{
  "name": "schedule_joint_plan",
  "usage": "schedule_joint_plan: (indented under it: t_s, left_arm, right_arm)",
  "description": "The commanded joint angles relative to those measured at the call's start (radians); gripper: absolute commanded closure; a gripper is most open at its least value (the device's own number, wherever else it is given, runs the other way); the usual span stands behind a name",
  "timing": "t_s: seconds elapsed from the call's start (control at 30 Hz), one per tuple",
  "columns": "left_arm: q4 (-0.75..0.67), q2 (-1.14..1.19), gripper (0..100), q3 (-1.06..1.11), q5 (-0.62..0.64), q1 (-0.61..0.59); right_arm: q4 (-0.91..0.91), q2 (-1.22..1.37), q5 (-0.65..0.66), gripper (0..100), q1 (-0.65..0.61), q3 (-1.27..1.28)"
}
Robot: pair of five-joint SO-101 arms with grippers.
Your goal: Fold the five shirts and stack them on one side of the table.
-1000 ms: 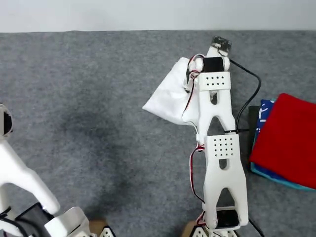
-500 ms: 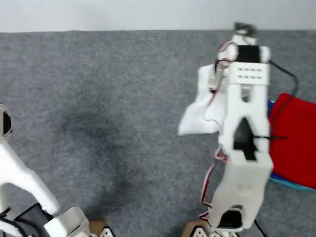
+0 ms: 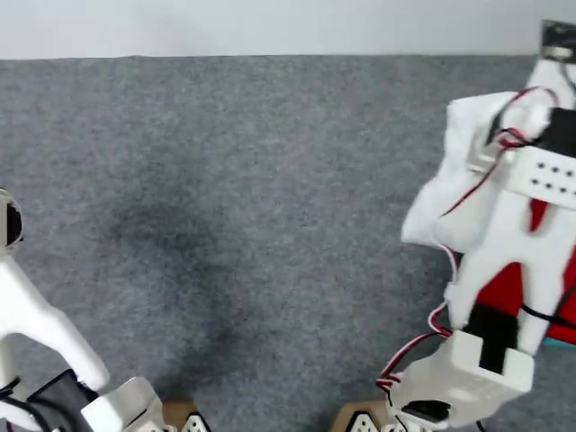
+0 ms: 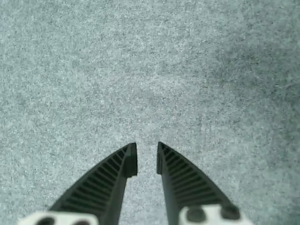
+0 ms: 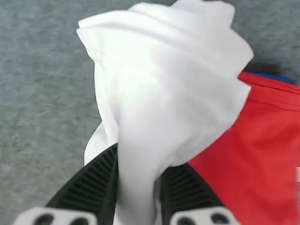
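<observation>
A folded white shirt point(image 3: 450, 193) hangs bunched from my right gripper point(image 5: 137, 176), which is shut on it. In the high view the right arm point(image 3: 526, 225) is at the far right, over the stack. A folded red shirt point(image 5: 253, 145) lies on top of that stack, with a blue one point(image 5: 276, 78) showing under it. In the right wrist view the white shirt point(image 5: 164, 93) hangs partly over the red shirt's edge. My left gripper point(image 4: 146, 161) hovers over bare grey carpet, its fingers slightly apart and holding nothing. The left arm point(image 3: 45, 333) sits at the lower left.
The table point(image 3: 225, 180) is covered in grey carpet. A pale wall strip point(image 3: 270, 27) runs along the far edge. The shirt stack sits at the right edge.
My right arm has swung to the right with the white shirt, from the middle of the table to above the red shirt. The left arm has not moved.
</observation>
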Motion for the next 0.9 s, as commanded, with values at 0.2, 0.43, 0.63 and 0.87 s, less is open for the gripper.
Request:
schedule_joint_plan:
  t_s: [0.2, 0.43, 0.63, 0.87]
  left_arm:
    - [0.02, -0.028, 92, -0.001, -0.003, 0.003]
    - [0.02, -0.028, 92, -0.001, -0.003, 0.003]
    - [0.02, -0.026, 92, 0.004, -0.003, 0.014]
    - [0.018, -0.034, 92, 0.053, -0.003, 0.069]
  right_arm:
    - [0.039, 0.101, 0.195, 99.1, 0.277, -0.006]
    - [0.038, 0.2, 0.333, 99.1, 0.43, -0.006]
    - [0.039, 0.249, 0.388, 83.5, 0.493, -0.006]
    - [0.038, 0.119, 0.285, 67.6, 0.499, -0.049]
